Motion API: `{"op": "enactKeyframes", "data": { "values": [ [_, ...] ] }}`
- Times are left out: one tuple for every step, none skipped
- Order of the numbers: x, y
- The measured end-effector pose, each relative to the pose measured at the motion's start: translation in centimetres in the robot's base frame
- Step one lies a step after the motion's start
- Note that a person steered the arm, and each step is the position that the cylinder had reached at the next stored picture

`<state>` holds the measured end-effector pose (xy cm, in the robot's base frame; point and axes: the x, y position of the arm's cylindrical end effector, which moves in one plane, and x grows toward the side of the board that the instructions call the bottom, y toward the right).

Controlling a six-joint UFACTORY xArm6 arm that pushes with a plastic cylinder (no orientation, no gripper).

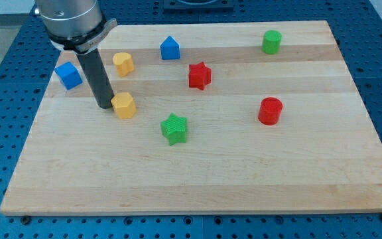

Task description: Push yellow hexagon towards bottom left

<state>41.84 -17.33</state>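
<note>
The yellow hexagon [124,105] lies on the left half of the wooden board [197,179]. My tip [105,106] rests on the board right at the hexagon's left side, touching it or nearly so. The dark rod rises from there to the arm's grey end at the view's top left.
A second yellow block [123,63], heart-like, lies above the hexagon. A blue cube [67,75] sits to the left of the rod. A blue house-shaped block [170,48], red star [199,75], green star [174,128], red cylinder [269,111] and green cylinder [271,41] lie further right.
</note>
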Motion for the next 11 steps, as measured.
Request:
{"op": "enactKeyframes", "data": {
  "values": [
    [-2.9,3.1],
    [-3.1,8.0],
    [0.0,9.0],
    [3.2,5.9],
    [3.1,5.1],
    [0.6,7.4],
    [-2.2,7.7],
    [-1.5,3.6],
    [1.9,-1.4],
    [3.5,-2.7],
    [2.1,2.1]
  ]
}}
